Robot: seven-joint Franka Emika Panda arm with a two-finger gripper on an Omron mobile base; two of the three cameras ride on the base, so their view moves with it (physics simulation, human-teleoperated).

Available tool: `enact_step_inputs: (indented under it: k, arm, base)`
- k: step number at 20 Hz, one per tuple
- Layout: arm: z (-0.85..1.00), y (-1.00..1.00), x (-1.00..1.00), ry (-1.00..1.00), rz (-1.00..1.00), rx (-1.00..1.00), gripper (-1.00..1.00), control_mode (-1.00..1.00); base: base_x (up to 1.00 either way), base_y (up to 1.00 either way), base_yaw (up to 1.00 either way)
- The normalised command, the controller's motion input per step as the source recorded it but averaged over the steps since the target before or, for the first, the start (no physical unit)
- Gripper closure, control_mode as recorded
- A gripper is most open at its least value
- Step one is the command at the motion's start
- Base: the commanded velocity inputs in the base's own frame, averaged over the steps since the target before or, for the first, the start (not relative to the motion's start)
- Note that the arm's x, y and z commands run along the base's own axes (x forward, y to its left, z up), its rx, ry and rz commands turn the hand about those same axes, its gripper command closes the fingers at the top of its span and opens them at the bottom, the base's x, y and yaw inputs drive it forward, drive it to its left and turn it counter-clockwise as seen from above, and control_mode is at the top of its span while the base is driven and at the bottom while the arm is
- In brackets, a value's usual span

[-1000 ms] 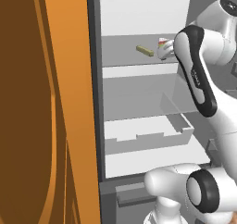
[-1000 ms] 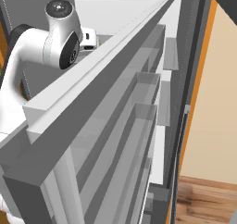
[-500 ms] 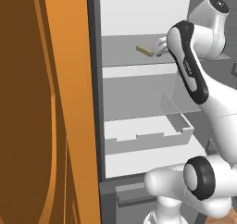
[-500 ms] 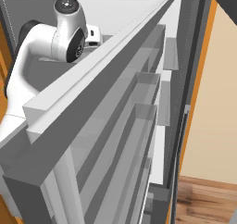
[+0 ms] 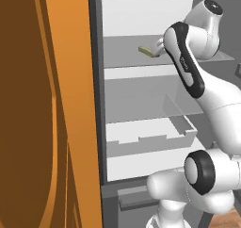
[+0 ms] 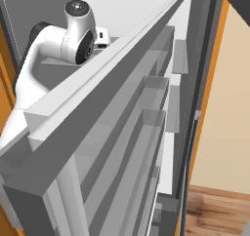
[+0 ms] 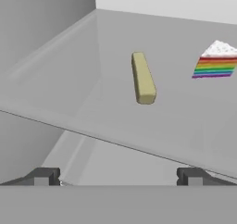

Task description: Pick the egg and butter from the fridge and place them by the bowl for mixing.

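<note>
The fridge stands open, and my arm reaches onto its top grey shelf. The butter, an olive-yellow stick, lies on that shelf ahead of my gripper and a little to the right of its centre line. The fingertips stand wide apart with nothing between them, so the gripper is open and short of the butter. In the left base view the butter lies just left of my hand. The egg and the bowl are out of view.
A rainbow-striped cake slice sits on the same shelf, right of the butter. Below are a second shelf and a white drawer tray. The open fridge door with its racks stands close on the right, and an orange cupboard side on the left.
My arm has swung left and deeper over the top shelf, bringing the hand close to the butter. The cake slice, seen before in the left base view, is now behind the arm.
</note>
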Motion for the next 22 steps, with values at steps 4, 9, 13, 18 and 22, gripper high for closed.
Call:
enact_step_inputs:
  k: [4,9,13,18,22]
  arm:
    - [-0.01,0.00,0.23,0.00,0.00,0.00,-1.00,-1.00]
    - [-0.02,0.00,0.15,0.00,0.00,0.00,-1.00,-1.00]
    - [-0.06,0.00,0.12,0.02,0.00,0.00,-1.00,-1.00]
    - [-0.10,0.00,0.15,0.01,0.00,0.00,-1.00,-1.00]
    - [-0.09,0.02,0.15,0.02,0.00,0.00,-1.00,-1.00]
  base:
    - [0.00,0.00,0.00]
    - [0.00,0.00,0.00]
    - [0.00,0.00,0.00]
    - [0.00,0.00,0.00]
    - [0.00,0.00,0.00]
